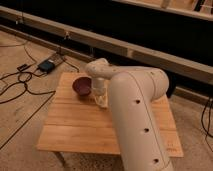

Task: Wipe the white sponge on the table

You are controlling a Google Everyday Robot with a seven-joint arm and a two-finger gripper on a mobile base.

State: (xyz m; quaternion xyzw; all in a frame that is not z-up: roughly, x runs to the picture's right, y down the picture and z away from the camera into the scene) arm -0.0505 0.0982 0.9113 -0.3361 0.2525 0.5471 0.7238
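- My hand (101,96) sits near the middle of the frame, pointing down at the bench (75,131). It is at the end of the big white arm (136,117), which fills the lower right of the picture.
- The hand is clenched. A pale cream lump at its tip reads to me as the white sponge (104,103), pinched between the fingers with its lower face on or just over the planks. I cannot make out whether it touches the wood.
- The sponge is right of the purple bowl (82,86) and near it. It lies toward the far edge of the bench top, just below the middle of the frame.
- Handling, as I judge it:
  - The sponge looks light and soft, so it will squash under the fingers and weigh almost nothing.
  - A block like that bends and rolls if dragged by one corner.
  - A dry sponge may catch on the seams between the planks.
- Where to hold: I would grip it across its short sides, near the top. That leaves the broad bottom face free and flat against the wood.
- What I would watch:
  - Pressing too hard would fold the sponge under the fingertips, or put them onto the planks.
  - A stroke toward the left of the frame would soon meet the bowl, which I expect would slide easily.
  - The open wood toward the lower left looks the safer direction.
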